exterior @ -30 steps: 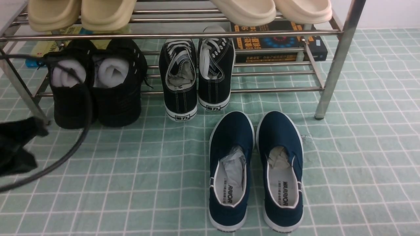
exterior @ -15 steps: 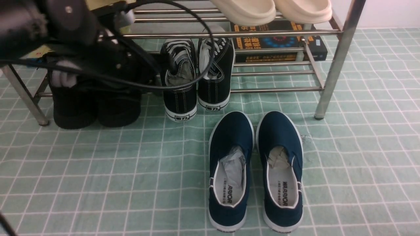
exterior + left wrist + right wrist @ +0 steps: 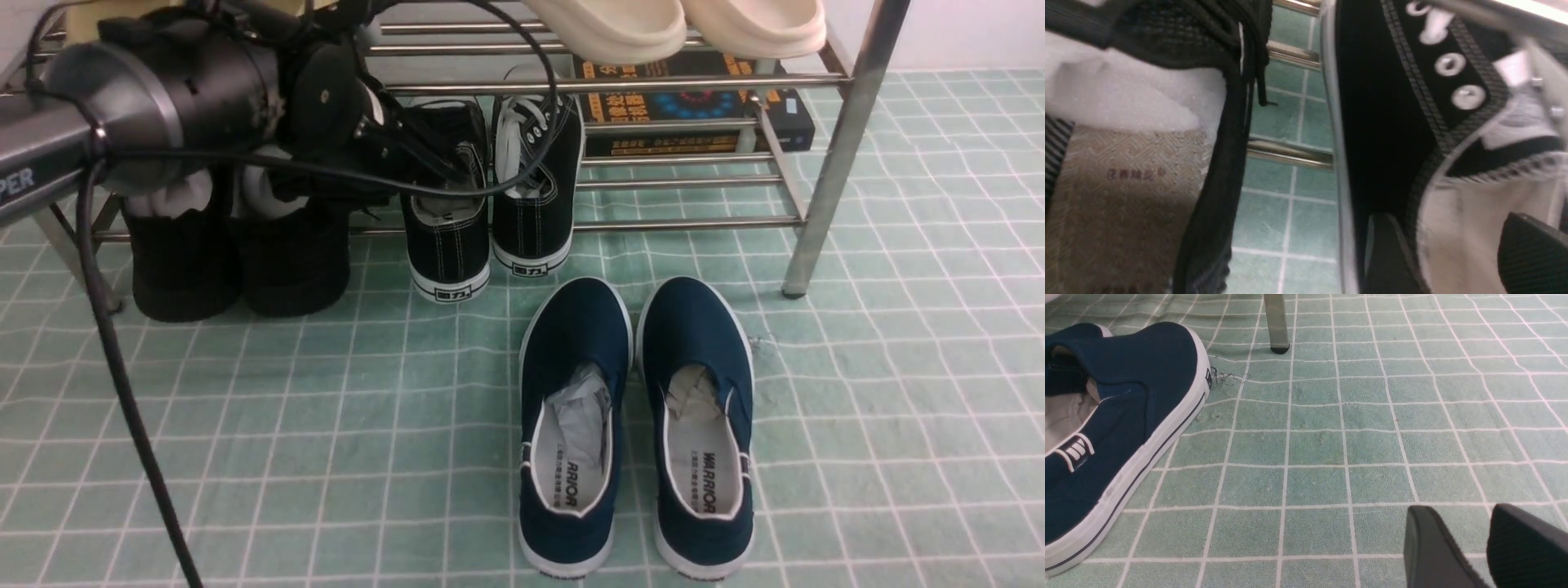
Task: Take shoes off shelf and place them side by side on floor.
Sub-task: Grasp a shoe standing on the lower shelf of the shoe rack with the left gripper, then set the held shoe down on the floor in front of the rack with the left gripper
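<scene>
Left hand [image 3: 1451,220] at the shoes [image 3: 526,216] on the shelf [image 3: 694,222]
Shoes sit on the shelf's lower tier. Left hand spread wide, fingers [image 3: 1388,253] straddling one shoe's collar; right hand [image 3: 1461,514] narrowly parted, empty, above the floor [image 3: 1372,449].

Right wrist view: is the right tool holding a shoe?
No, the right tool has its fingers apart with only green floor showing between them, and the navy slip-on lies apart from it.
</scene>
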